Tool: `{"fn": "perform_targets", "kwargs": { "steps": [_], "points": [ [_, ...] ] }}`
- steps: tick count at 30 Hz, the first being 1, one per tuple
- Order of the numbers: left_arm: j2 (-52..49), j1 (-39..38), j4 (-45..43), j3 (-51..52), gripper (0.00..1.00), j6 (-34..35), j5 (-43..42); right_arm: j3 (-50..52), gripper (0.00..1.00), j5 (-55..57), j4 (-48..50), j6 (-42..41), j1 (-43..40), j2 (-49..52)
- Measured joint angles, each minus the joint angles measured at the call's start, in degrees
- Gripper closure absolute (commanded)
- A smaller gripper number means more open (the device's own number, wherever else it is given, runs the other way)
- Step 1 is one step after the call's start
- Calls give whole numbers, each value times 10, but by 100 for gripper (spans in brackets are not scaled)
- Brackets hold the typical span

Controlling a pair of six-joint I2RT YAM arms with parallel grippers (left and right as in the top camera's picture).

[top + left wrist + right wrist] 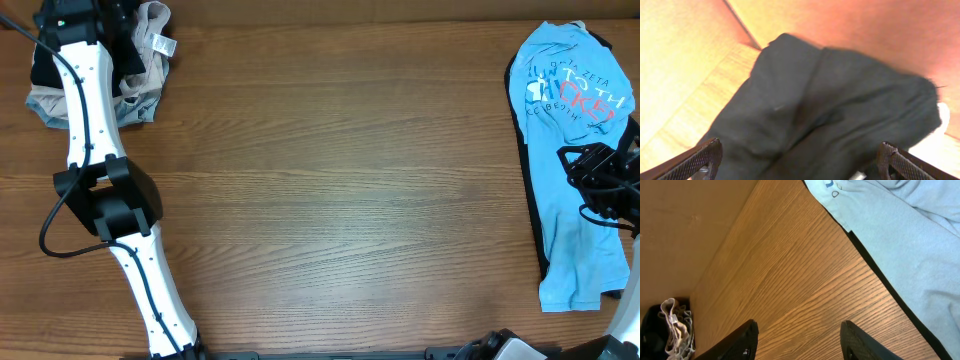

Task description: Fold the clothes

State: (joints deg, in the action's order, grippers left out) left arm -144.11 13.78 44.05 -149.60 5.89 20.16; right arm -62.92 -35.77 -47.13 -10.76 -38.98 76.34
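A light blue T-shirt (570, 160) with printed text lies folded lengthwise on a black garment at the table's right edge; it also shows in the right wrist view (900, 235). A pile of clothes (140, 60) sits at the far left corner, with a black garment (825, 110) filling the left wrist view. My left gripper (799, 161) is open just above that black garment, its fingers on either side. My right gripper (798, 340) is open and empty, angled toward bare wood beside the blue shirt; in the overhead view it (598, 180) hangs over the shirt's right side.
The wooden table (340, 200) spans the view. A grey-white garment (675, 330) in the pile shows far off in the right wrist view. A wall or board runs along the table's back edge (340, 10).
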Motion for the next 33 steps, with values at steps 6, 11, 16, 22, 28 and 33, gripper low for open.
{"fn": "perform_targets", "kwargs": {
  "steps": [6,11,16,22,28,33],
  "points": [
    [2,-25,16,-13,0,-11,-12,-1,44,0,-2,0,0,0],
    [46,-61,65,-21,0,-18,-17,-51,43,7,-57,15,0,0],
    [138,-102,120,-32,0,-18,-16,-144,39,34,-144,49,0,-19],
    [217,-144,129,-58,0,-18,-16,-225,16,57,-204,60,3,-95],
    [211,-155,160,-57,0,-18,-16,-242,0,29,-236,-15,8,-192],
    [202,-156,194,-54,0,-18,-16,-242,0,9,-263,-90,8,-234]
  ]
}}
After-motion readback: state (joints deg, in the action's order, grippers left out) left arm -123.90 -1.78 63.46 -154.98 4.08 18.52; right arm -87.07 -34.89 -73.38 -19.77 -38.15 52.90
